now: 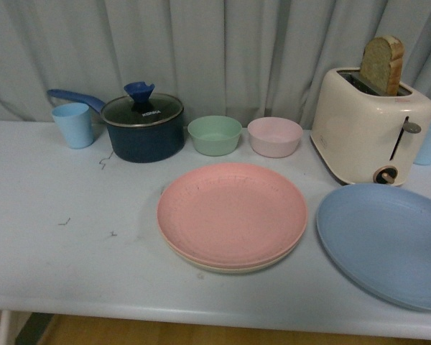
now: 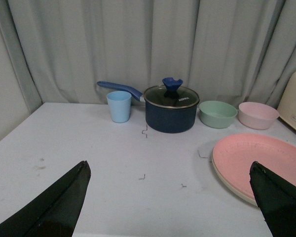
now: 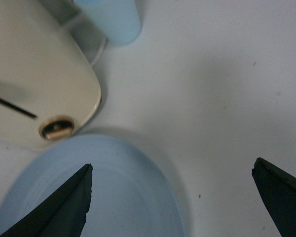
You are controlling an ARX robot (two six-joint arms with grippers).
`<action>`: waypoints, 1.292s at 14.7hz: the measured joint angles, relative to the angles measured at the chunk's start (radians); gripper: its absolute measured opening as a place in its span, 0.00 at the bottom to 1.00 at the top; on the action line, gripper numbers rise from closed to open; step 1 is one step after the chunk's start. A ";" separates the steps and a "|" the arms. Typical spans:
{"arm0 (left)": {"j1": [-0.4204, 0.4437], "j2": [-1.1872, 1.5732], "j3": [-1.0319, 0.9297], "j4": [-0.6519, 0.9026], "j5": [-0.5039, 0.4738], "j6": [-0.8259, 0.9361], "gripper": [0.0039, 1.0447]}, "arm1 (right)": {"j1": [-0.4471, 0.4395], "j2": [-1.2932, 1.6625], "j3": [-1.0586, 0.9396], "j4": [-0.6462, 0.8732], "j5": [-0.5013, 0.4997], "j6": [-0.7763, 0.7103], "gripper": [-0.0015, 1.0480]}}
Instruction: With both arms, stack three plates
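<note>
Ok so the pink plate (image 1: 232,213) sits on the beige plate (image 1: 223,267) mid-table & the blue plate (image 1: 388,241) lies alone by the toaster (image 1: 370,126), so we're on the last step imo: left pincer (image 2: 168,164) and right pincer (image 3: 172,165) both gape wide w/ nothing held, and the right one's gotta grip that blue rim next.
</note>
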 joint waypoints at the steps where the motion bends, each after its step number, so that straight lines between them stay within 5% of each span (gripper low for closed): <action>1: 0.000 0.000 0.000 0.000 0.000 0.000 0.94 | 0.039 0.057 0.056 -0.081 0.019 -0.016 0.94; 6: 0.000 0.000 0.000 0.000 0.000 0.000 0.94 | 0.122 0.198 0.160 -0.197 0.132 -0.166 0.94; 15: 0.000 0.000 0.000 0.000 0.000 0.000 0.94 | 0.144 0.307 0.121 -0.141 0.081 -0.198 0.92; 19: 0.000 0.000 0.000 0.000 0.000 0.000 0.94 | 0.144 0.308 0.116 -0.129 0.080 -0.198 0.52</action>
